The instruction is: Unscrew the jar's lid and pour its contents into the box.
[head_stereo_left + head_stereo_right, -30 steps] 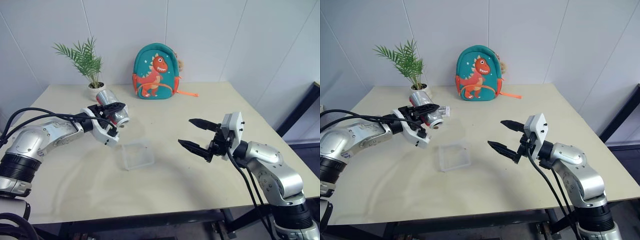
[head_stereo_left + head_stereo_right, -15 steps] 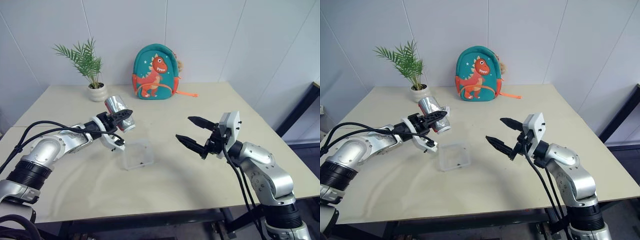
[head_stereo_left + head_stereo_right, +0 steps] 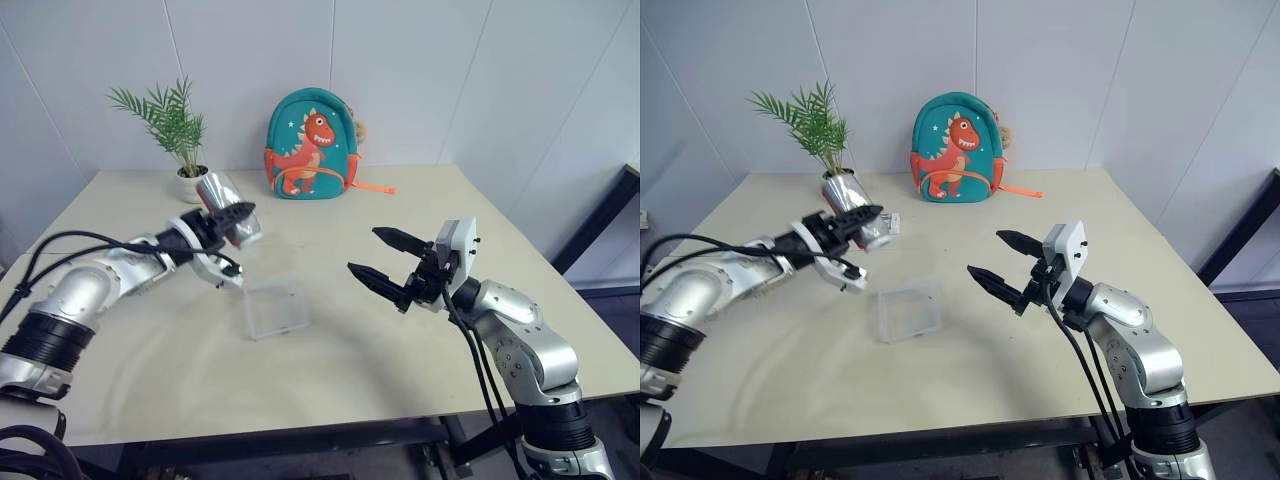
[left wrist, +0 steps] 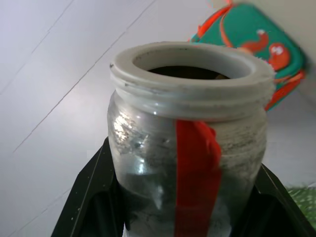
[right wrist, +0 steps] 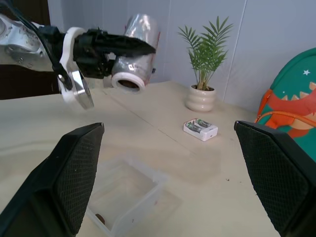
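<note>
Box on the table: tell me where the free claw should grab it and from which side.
Grip one thin side wall of the box, coming from above with the open right claw. It is shallow, open-topped and lies flat, so one finger goes inside the rim and one outside.

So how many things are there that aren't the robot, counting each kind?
Jar: 1
Box: 1
Potted plant: 1
Dinosaur backpack: 1
Small green-and-white packet: 1
Total: 5
</note>
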`<state>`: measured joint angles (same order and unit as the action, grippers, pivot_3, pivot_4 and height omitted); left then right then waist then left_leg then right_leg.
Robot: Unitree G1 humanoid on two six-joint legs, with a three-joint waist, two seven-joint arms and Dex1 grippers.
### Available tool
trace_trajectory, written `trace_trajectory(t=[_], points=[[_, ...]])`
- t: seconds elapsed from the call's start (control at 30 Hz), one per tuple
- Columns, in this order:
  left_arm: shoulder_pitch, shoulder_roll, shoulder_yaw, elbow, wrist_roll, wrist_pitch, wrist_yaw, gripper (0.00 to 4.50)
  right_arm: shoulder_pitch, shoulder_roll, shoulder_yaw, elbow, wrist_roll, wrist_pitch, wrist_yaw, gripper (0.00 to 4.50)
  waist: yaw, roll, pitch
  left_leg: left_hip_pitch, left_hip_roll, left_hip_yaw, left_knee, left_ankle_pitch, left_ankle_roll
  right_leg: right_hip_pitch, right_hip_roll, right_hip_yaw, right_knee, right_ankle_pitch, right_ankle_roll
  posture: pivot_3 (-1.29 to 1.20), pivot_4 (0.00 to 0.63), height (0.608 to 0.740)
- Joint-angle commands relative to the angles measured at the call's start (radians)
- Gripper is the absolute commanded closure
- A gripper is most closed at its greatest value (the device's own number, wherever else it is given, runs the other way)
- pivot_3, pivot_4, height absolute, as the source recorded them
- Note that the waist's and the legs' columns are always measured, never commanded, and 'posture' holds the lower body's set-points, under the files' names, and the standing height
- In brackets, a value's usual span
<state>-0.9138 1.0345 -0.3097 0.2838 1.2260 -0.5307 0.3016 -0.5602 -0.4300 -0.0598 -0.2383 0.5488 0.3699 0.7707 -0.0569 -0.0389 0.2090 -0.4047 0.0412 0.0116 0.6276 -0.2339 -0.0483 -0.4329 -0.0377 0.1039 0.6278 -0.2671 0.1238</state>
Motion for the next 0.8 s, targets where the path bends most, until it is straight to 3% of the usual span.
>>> trace_trajectory(t=[0.03,0.1,0.27,0.4,0.57,0.67,0.8], points=[[0.062,-0.040,0.059,-0.009,-0.257,-0.048,-0.124,2.48,-0.013,0.011,-0.005,-0.022,0.002,-0.025,-0.007,0.04,0.001,0.000,0.000,0.000,0.000,0.000,0.000,0.000,0.000,0.000,0.000,0.000,0.000,0.000,0.000,0.00,0.150,0.740],[0.108,-0.076,0.095,-0.004,-0.447,-0.041,-0.257,2.48,-0.014,0.010,-0.006,-0.024,0.004,-0.022,-0.003,0.04,0.001,0.000,0.000,0.000,0.000,0.000,0.001,0.000,0.000,0.000,0.000,0.000,0.001,0.000,0.000,0.00,0.150,0.740],[0.252,-0.203,0.241,-0.110,-1.018,0.211,-0.644,2.48,-0.019,-0.002,-0.010,-0.029,0.020,-0.005,0.009,0.04,-0.001,0.000,0.000,0.000,0.001,0.000,0.002,0.000,0.000,0.000,0.000,0.000,0.002,0.000,-0.001,0.00,0.150,0.740],[0.313,-0.306,0.388,-0.229,-1.318,0.534,-0.737,2.48,-0.042,-0.017,-0.010,-0.014,0.034,0.006,0.038,0.04,0.000,0.000,0.000,0.000,0.002,0.000,0.003,0.000,0.000,0.000,0.001,0.000,0.003,0.001,-0.001,0.00,0.150,0.740],[0.317,-0.392,0.561,-0.281,-1.513,0.836,-0.686,2.48,-0.102,-0.034,0.010,0.033,0.035,0.001,0.107,0.04,-0.005,0.000,0.000,0.001,0.002,-0.001,0.006,0.000,0.000,0.001,0.002,0.000,0.004,0.001,-0.001,0.00,0.150,0.740],[0.308,-0.425,0.694,-0.219,-1.626,0.987,-0.630,2.48,-0.145,-0.065,0.034,0.058,0.050,0.020,0.198,0.04,-0.006,0.000,0.000,0.002,0.004,-0.002,0.006,0.000,0.000,0.002,0.005,0.000,0.004,0.001,-0.002,0.00,0.150,0.740],[0.315,-0.413,0.759,-0.119,-1.620,1.006,-0.591,2.48,-0.180,-0.106,0.054,0.086,0.049,0.029,0.286,0.04,-0.005,0.000,0.000,0.002,0.005,-0.003,0.006,0.000,0.000,0.002,0.007,0.000,0.004,0.002,-0.003,0.00,0.150,0.740]])
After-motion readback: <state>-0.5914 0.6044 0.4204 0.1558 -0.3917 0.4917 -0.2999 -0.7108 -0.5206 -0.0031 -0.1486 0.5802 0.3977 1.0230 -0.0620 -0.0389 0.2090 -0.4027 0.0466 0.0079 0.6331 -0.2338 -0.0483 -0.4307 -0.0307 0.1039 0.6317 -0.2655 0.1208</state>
